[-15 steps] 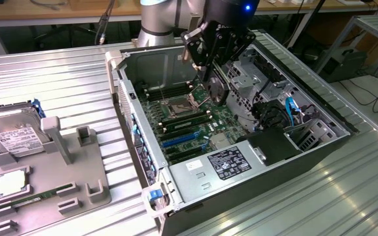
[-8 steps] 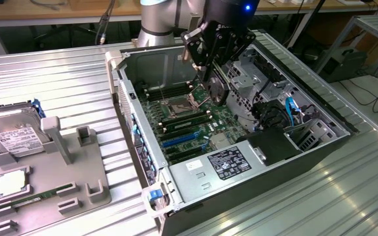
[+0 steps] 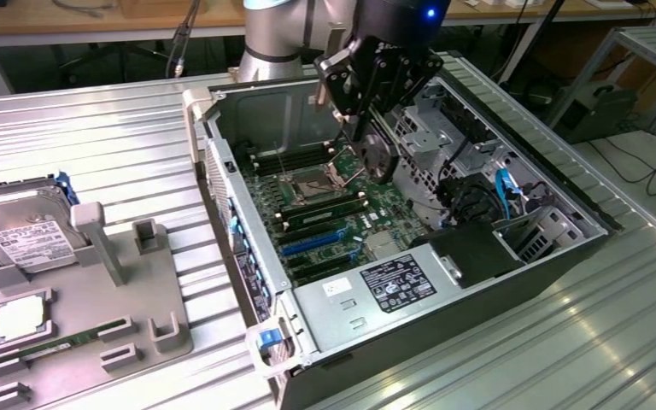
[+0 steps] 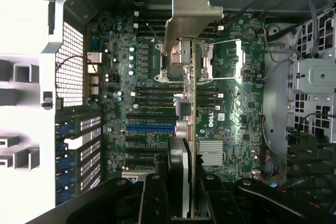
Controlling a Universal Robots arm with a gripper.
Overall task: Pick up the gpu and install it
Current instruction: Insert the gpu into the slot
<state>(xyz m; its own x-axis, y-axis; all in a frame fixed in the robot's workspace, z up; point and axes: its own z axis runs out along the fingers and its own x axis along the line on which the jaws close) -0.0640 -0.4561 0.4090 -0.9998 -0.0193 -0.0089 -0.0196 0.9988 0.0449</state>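
Here, one open computer case (image 3: 205, 128) with one gripper (image 3: 362, 128) inside, its jaws pinching one gpu (image 4: 193, 129) edge-on.
One motherboard (image 4: 231, 108) lies beneath the jaws; the gpu's one silver bracket (image 4: 191, 14) is at its far end. Well away from the jaws, one grey holder (image 3: 134, 299) carries one hard drive (image 3: 20, 235) and one memory stick (image 3: 61, 346).

Glare streaks the ribbed metal table (image 3: 601, 320) beside the gripper (image 3: 362, 137). Below it the computer case (image 3: 248, 111) sits dim; a blue indicator light (image 3: 429, 13) glows above.
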